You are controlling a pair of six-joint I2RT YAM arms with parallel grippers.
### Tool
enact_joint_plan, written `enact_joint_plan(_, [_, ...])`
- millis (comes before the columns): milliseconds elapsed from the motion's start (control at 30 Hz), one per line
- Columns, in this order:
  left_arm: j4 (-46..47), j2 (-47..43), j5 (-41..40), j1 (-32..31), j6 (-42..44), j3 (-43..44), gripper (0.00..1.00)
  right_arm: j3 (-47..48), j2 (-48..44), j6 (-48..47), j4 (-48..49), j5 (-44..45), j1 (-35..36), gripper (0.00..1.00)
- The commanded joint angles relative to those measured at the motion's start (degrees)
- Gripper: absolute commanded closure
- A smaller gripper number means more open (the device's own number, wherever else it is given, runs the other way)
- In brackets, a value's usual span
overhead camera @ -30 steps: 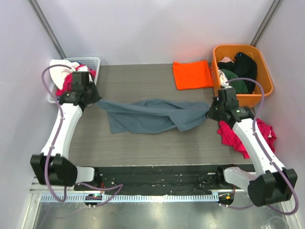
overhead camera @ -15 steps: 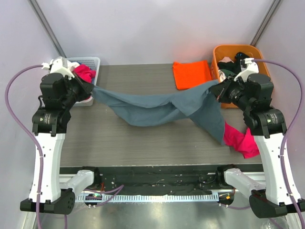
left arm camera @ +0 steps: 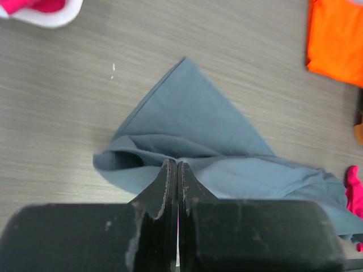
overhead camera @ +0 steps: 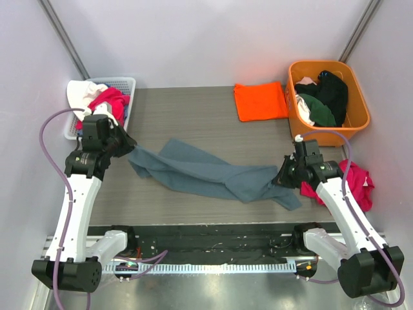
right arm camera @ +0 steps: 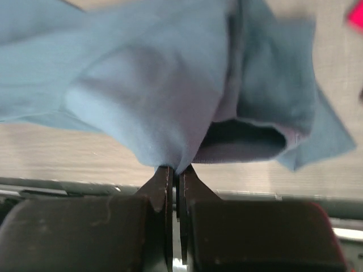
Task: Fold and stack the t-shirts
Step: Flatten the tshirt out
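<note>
slate blue-grey t-shirt (overhead camera: pixel 213 173), long axis left-right across worktop (overhead camera: pixel 193 110); left fingers (left arm camera: pixel 164 190) clamped on its left end, right fingers (right arm camera: pixel 161 191) on its right

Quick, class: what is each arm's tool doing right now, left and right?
Left tool: closed, pinching one end of the blue-grey t-shirt.
Right tool: closed, pinching its other end.

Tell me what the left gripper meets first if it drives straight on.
The blue-grey t-shirt: the left gripper, jaws shut on its edge, points into the bunched cloth; the table lies beneath, though depth is unclear.
</note>
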Motion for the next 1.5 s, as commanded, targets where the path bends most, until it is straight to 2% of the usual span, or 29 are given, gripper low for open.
enact_joint_plan(0, [1.9,-1.4,-0.7,0.1,-0.3,-0.4,1.0,-1.9,0.3,2.9,-0.6,1.5,0.0,0.99])
enact_joint_plan(100, [1.7,-1.3,-0.6,0.1,0.0,-0.5,1.0,-1.3,1.7,2.9,-1.3,2.2,-0.1,0.98])
enact_joint_plan(200, [1.7,-1.1,-0.5,0.2,0.0,-0.6,1.0,-0.8,1.4,3.1,-1.2,2.7,0.0,0.84])
enact_joint_plan(333, [1.8,-1.4,-0.7,0.1,0.0,-0.8,1.0,-1.1,1.0,3.2,-1.3,2.8,0.0,0.74])
enact_joint_plan(433, [1.5,-1.4,-0.7,0.1,0.1,-0.8,1.0,-1.5,0.8,3.3,-1.1,2.8,-0.1,0.73])
enact_joint_plan(567, [1.4,-1.4,-0.9,0.2,0.2,-0.8,1.0,-1.4,0.4,3.4,-1.2,2.8,-0.1,0.99])
enact_joint_plan(733, [1.5,-1.4,-0.6,0.1,0.3,-0.7,1.0,0.3,-0.2,3.6,-2.5,2.5,0.0,0.99])
enact_joint_plan(1033, [2.0,-1.1,-0.6,0.1,0.1,-0.7,1.0,10.5,-1.7,4.1,-8.5,2.6,0.0,0.99])
enact_joint_plan(1233, [2.0,-0.8,-1.4,0.1,0.3,0.3,1.0,17.1,-1.0,4.0,-9.0,2.8,-0.1,0.99])
enact_joint_plan(1333, [2.1,0.5,-1.4,0.2,0.3,2.8,1.0,22.4,0.4,2.7,-6.1,2.6,-0.1,0.99])
enact_joint_plan(1467, [1.1,3.7,-0.9,0.1,0.5,12.8,1.0,31.0,3.9,-0.4,-1.2,2.1,0.0,0.99])
